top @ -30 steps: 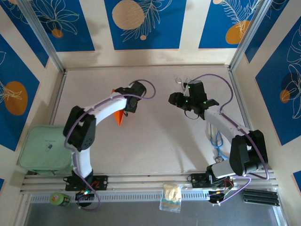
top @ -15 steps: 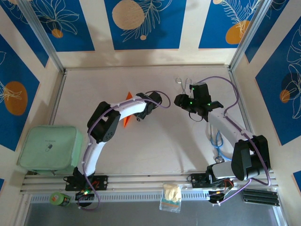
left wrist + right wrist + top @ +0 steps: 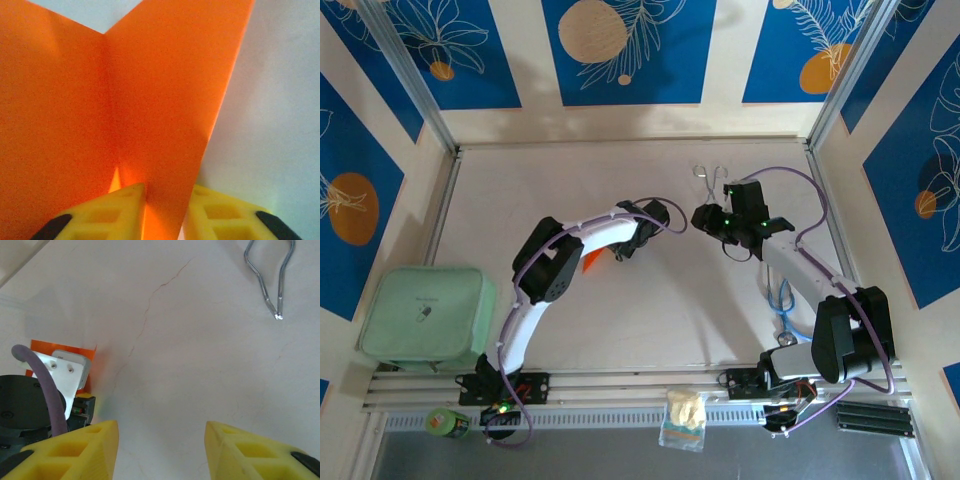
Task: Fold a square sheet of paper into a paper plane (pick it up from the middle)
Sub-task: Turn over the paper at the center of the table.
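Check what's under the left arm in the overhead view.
A corner of the orange paper pokes out beneath the left arm, which covers the rest. The left wrist view shows the left claw partly open around it.

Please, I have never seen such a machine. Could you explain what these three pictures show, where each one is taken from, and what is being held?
Two white robot arms are bolted to a pale table. One picture looks down from above; the other two come from cameras on the wrists. The left pincer, with yellow fingers, is opening around a creased sheet of bright orange paper. The right pincer is open and holds nothing. Thin metal tongs lie on the table beyond it.
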You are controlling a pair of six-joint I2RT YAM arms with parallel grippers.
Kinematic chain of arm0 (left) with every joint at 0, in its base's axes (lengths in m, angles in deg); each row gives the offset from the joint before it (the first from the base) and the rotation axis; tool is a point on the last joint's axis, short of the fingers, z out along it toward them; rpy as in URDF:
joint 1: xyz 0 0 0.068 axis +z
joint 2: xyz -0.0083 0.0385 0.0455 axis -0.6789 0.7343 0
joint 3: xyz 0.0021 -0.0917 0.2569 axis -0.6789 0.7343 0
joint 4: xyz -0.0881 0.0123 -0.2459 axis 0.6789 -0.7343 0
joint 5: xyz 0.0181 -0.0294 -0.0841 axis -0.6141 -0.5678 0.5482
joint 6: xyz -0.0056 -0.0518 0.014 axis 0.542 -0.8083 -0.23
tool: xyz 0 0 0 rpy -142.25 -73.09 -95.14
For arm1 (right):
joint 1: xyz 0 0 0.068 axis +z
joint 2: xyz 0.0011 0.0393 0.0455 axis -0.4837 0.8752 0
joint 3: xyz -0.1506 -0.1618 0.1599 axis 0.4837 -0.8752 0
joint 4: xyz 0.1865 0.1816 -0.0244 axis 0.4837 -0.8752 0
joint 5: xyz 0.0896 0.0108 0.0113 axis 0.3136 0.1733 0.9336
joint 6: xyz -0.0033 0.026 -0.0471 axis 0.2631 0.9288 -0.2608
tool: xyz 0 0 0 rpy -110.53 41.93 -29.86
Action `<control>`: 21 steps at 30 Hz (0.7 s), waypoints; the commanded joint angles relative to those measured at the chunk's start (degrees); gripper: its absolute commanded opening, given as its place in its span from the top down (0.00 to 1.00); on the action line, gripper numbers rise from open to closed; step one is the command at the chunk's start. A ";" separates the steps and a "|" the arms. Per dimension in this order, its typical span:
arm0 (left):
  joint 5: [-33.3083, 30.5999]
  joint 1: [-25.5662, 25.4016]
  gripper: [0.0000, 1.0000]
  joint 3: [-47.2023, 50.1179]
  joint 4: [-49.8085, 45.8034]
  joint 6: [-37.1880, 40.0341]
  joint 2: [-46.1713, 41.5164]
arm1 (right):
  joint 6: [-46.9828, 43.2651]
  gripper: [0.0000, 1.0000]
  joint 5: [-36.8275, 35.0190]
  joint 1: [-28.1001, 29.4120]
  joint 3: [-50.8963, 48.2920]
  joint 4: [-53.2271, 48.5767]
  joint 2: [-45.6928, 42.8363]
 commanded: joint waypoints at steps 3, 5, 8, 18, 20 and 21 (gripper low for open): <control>8.68 -0.72 0.68 -1.36 -0.81 -3.08 0.31 | 1.22 0.51 1.08 -1.12 -0.18 0.14 0.02; 10.70 -0.71 0.66 -1.20 -0.30 -3.95 -0.61 | 1.57 0.51 1.15 -1.51 -0.19 0.15 -0.05; 13.26 -0.72 0.65 -1.13 0.51 -4.92 -1.92 | 1.93 0.51 1.18 -1.78 -0.19 0.15 0.01; 33.04 -0.80 0.60 4.42 7.29 -10.81 -11.48 | 2.81 0.51 0.39 -2.50 -0.10 -0.13 0.05; 39.56 -0.84 0.58 7.98 11.77 -12.69 -14.79 | 2.90 0.51 0.32 -2.52 -0.27 0.16 0.24; 42.57 -0.80 0.58 9.48 13.75 -13.25 -16.47 | 3.03 0.51 0.09 -2.47 -0.35 0.19 0.42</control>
